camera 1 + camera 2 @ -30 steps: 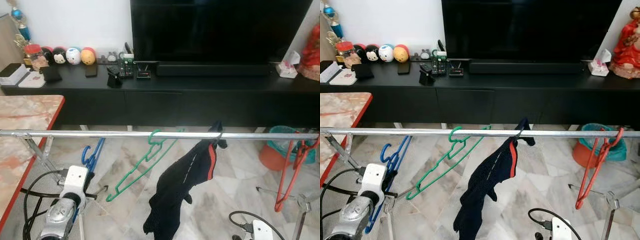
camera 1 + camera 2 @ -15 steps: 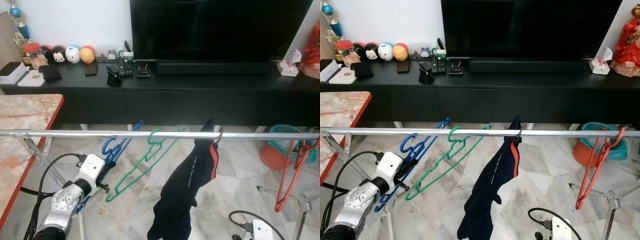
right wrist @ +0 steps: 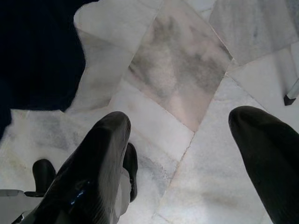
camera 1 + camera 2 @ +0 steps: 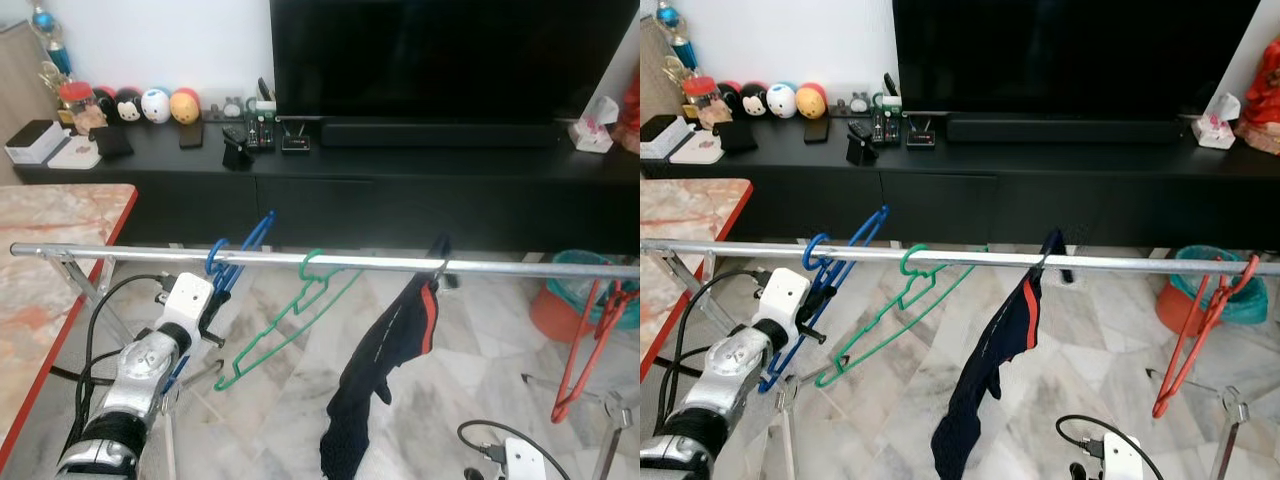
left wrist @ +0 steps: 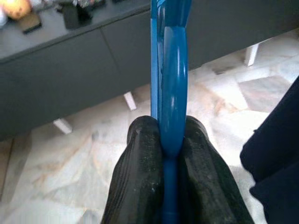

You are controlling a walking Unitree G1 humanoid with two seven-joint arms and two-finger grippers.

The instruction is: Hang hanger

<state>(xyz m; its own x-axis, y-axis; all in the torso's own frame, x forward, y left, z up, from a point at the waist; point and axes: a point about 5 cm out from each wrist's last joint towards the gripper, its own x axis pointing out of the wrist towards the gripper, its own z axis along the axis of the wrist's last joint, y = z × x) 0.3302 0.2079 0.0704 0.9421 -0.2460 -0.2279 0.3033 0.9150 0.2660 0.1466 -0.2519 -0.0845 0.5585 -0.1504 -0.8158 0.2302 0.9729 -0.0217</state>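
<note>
Here the left gripper [image 5: 164,154] was clamped on the blue hanger [image 4: 236,252], just below the rail [image 4: 520,266]. Hook sat at the rail, left of the green hanger [image 4: 292,320]; long axis slanted up and away. Right gripper [image 3: 187,168] hung spread, idle over floor.

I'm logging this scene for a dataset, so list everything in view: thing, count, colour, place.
rail: 1, silver, across the foreground
blue hanger: 1, blue, hook at the rail's left part
green hanger: 1, green, on the rail
dark garment: 1, navy with red trim, mid-rail
red hanger: 1, red, right end
TV: 1, black, on the cabinet
cabinet: 1, black, behind the rail
round toys: several, mixed colours, cabinet's left
basket: 1, teal and orange, floor right
table: 1, marble with red edge, left
left claw: shut on blue hanger
right claw: open, above the floor
</note>
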